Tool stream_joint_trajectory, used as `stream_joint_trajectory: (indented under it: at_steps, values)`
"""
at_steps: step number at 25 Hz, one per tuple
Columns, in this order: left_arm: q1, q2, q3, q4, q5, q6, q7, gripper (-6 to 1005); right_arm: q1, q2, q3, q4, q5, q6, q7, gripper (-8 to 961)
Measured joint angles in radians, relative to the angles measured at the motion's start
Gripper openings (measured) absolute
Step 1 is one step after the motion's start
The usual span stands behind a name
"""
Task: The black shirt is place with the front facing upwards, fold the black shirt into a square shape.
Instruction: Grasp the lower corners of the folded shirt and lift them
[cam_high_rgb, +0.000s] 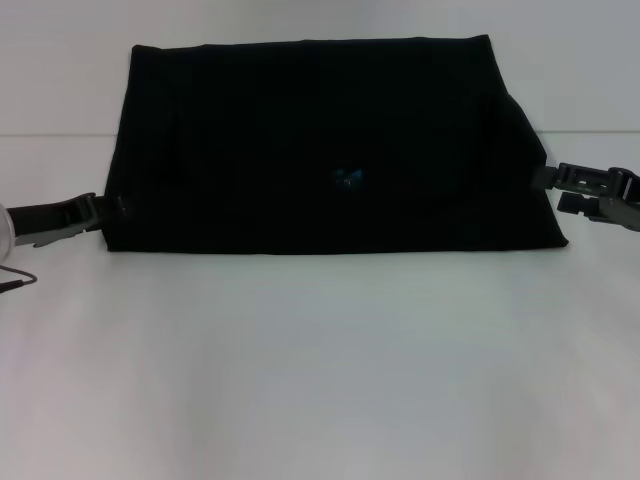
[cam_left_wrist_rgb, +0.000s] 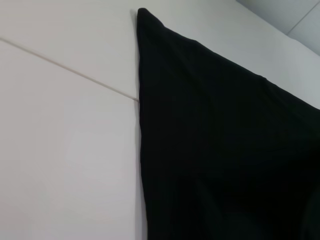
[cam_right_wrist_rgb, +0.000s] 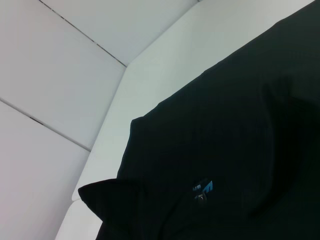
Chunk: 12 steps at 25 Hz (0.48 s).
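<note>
The black shirt (cam_high_rgb: 320, 150) lies on the white table as a wide folded slab, with its small blue neck label (cam_high_rgb: 347, 179) facing up near the middle. My left gripper (cam_high_rgb: 112, 207) comes in from the left and its tip is over the shirt's left edge near the front corner. My right gripper (cam_high_rgb: 545, 178) reaches in from the right and is open beside the shirt's right edge, where the cloth bulges outward. In the right wrist view a corner of cloth (cam_right_wrist_rgb: 102, 197) lies on the table and the label (cam_right_wrist_rgb: 202, 188) shows. The left wrist view shows a pointed corner of the shirt.
The white table (cam_high_rgb: 320, 370) stretches toward me in front of the shirt. A seam in the table surface (cam_high_rgb: 60, 135) runs across behind the shirt's middle. A thin cable (cam_high_rgb: 18, 274) lies by the left arm at the picture's edge.
</note>
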<state>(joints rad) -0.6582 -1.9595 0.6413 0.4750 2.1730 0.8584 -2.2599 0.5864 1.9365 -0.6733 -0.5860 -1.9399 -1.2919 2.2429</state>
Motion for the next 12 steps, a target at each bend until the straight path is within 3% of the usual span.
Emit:
stream_joint_trajectory:
  at_steps: [12]
  values:
    - [-0.009,-0.004,0.015,-0.035,0.004,-0.021,0.007,568,-0.005,-0.001,0.001,0.011,0.0,0.006,0.0,885]
